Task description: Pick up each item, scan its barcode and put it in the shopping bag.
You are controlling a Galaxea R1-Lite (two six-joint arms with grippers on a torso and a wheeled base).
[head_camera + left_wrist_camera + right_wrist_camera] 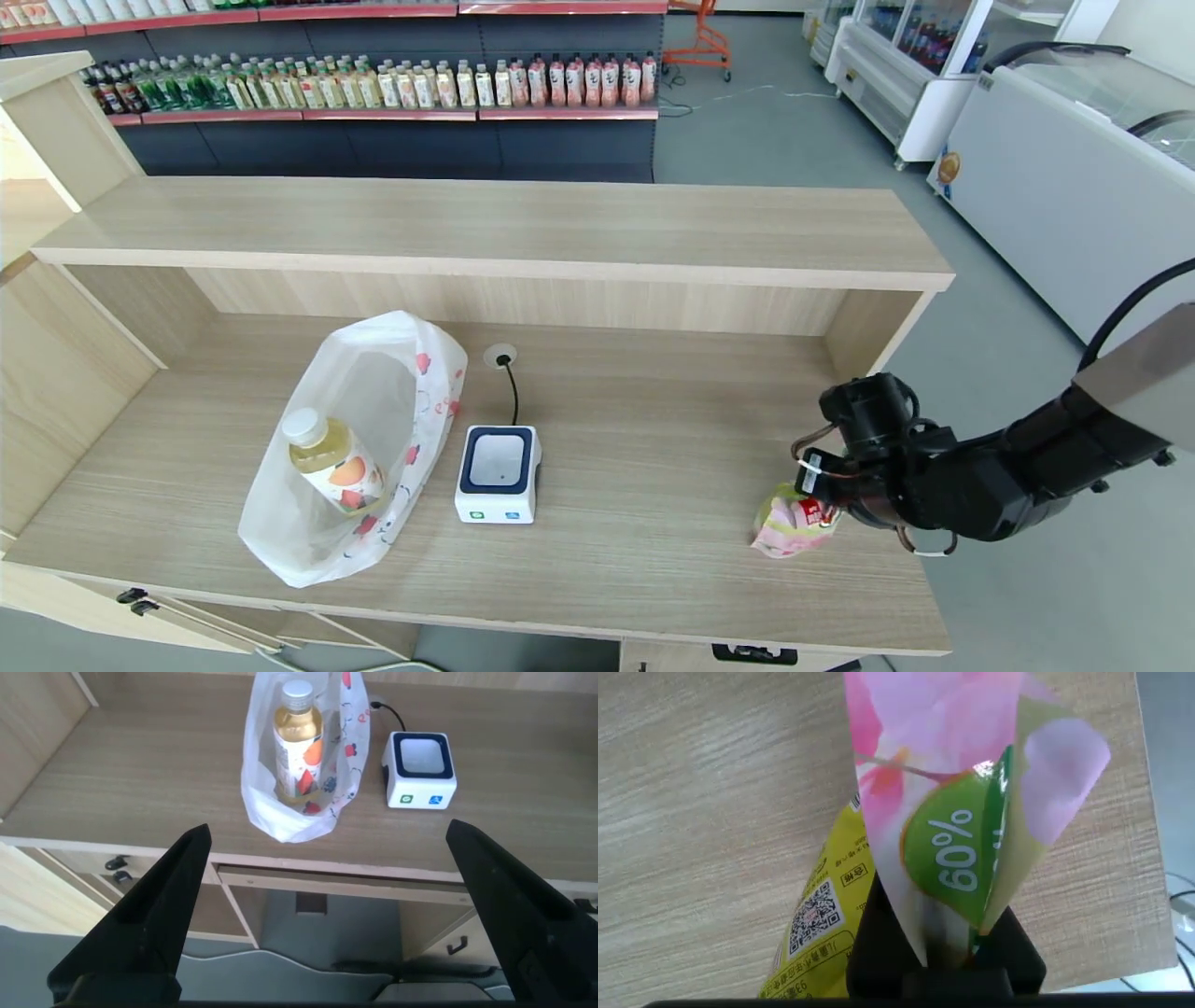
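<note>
The snack packet (792, 523), pink and green, sits at the right end of the counter (653, 448), close to the front edge and at about 3 to 4 o'clock from the scanner (499, 471). The right gripper (822, 495) meets it from about 2 o'clock. In the right wrist view the packet's (971, 831) narrow end runs down between the dark fingers (878, 943), which are clenched on it. A yellow printed surface with a square code lies against it. Whether the packet is lifted off the wood cannot be told.

At 9 o'clock from the scanner stands the white shopping bag (373, 373), open, with a bottle (331, 462) leaning inside.

The left gripper (327, 838) hangs off the counter's front edge, its jaws released and wide apart.
</note>
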